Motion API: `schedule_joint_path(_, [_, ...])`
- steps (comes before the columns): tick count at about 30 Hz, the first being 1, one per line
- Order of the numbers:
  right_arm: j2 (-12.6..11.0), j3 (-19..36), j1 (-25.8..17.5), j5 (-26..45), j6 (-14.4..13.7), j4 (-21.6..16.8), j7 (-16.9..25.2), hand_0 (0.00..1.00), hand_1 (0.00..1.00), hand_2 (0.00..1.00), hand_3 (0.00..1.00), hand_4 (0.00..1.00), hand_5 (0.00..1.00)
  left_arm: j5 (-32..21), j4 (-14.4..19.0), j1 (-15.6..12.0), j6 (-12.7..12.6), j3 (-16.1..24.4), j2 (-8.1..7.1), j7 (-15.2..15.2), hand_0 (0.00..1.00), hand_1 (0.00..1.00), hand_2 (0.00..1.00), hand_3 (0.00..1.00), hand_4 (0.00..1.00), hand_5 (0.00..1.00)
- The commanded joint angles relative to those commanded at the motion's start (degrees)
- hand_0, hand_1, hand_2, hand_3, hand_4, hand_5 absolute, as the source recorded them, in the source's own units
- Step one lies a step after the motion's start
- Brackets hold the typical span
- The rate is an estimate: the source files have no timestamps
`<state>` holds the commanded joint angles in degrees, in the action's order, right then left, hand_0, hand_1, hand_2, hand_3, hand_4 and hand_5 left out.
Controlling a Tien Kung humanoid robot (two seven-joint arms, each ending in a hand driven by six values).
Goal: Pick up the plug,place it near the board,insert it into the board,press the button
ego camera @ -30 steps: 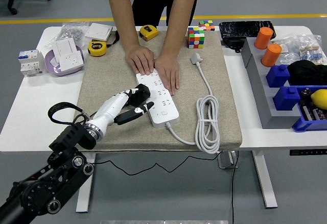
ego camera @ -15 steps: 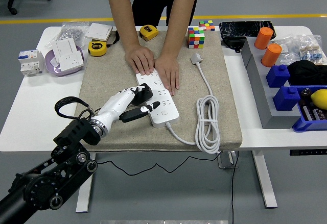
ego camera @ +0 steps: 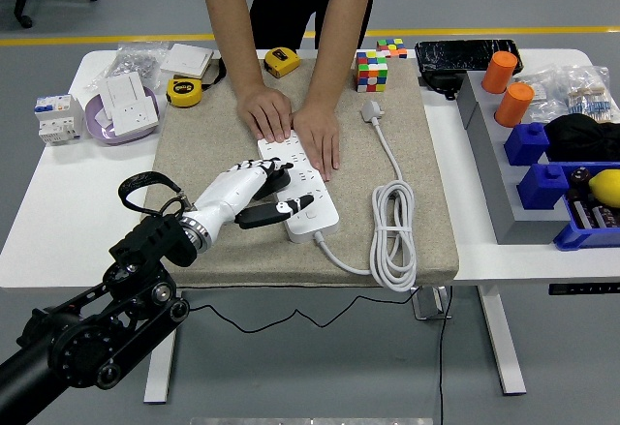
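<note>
A white power strip (ego camera: 308, 204) lies on the beige mat (ego camera: 194, 159), with its round button (ego camera: 312, 218) near the close end. My left hand (ego camera: 260, 193) reaches in from the lower left. Its fingers are open and empty over the strip's left side. A person at the far side presses both hands (ego camera: 267, 112) (ego camera: 321, 138) flat on the strip's far end. The right arm is out of view.
The strip's white cord coils (ego camera: 393, 234) on the mat's right, and its plug (ego camera: 373, 110) lies near a Rubik's cube (ego camera: 371, 70). Yellow tape measures (ego camera: 184, 91), a purple bowl (ego camera: 100, 126) and a breaker (ego camera: 56, 118) sit left. Grey tray (ego camera: 486, 149), orange cylinders (ego camera: 501, 72) and blue bins (ego camera: 531, 142) stand right.
My left hand has moved up and to the right, from beside the strip's left edge to over its sockets. The person's hands have not moved.
</note>
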<state>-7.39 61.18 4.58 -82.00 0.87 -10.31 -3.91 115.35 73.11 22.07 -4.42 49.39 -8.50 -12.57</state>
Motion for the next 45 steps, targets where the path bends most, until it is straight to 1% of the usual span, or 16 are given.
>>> schedule_joint_path(8, [-0.04,-0.15,0.10,0.13,0.00,0.00,0.04,0.817,0.720,0.695,0.594,0.833,0.513,1.84,-0.16,0.84,0.45,-0.96,-0.29,-0.31,0.998,0.963,0.923,0.898,0.883,0.998])
schedule_joint_path(17, [-0.11,-0.10,-0.05,0.07,0.03,0.00,-0.04,0.816,0.718,0.695,0.595,0.839,0.520,1.58,-0.02,0.67,0.80,-1.74,-0.30,-0.41,0.998,0.961,0.919,0.899,0.887,0.998])
schedule_joint_path(30, [-0.09,-0.44,-0.17,0.24,0.05,0.00,-0.01,0.816,0.720,0.695,0.597,0.846,0.523,1.73,-0.26,0.96,1.39,-2.97,0.37,-0.82,0.998,0.960,0.916,0.899,0.894,0.998])
schedule_joint_path(38, [-0.14,-0.31,-0.12,0.10,0.07,0.00,-0.05,0.817,0.720,0.695,0.598,0.852,0.530,2.39,0.27,1.49,1.10,-2.89,0.69,-0.46,0.998,0.956,0.915,0.899,0.898,0.998])
schedule_joint_path(40, [-0.13,-0.39,-0.06,0.22,0.05,0.00,-0.01,0.817,0.720,0.695,0.598,0.852,0.530,2.59,1.00,1.46,0.77,-2.74,0.68,-0.18,0.998,0.956,0.915,0.899,0.898,0.998])
schedule_joint_path(42, [-0.13,-0.48,-0.02,0.34,0.03,0.00,0.03,0.817,0.720,0.695,0.598,0.852,0.530,0.91,3.00,0.93,0.50,-2.46,0.68,1.01,0.998,0.956,0.915,0.899,0.898,0.998])
schedule_joint_path(43, [-0.17,-0.52,-0.06,0.36,0.02,0.00,0.05,0.816,0.720,0.695,0.600,0.857,0.536,-1.50,4.99,0.03,0.01,-2.71,0.66,2.63,0.926,0.935,0.890,0.894,0.925,0.998])
schedule_joint_path(45, [-0.18,-0.08,-0.10,-0.11,0.06,0.00,-0.08,0.816,0.720,0.695,0.600,0.857,0.536,-6.59,9.21,-1.65,-0.72,-3.30,0.72,5.56,0.926,0.935,0.890,0.894,0.925,0.998])
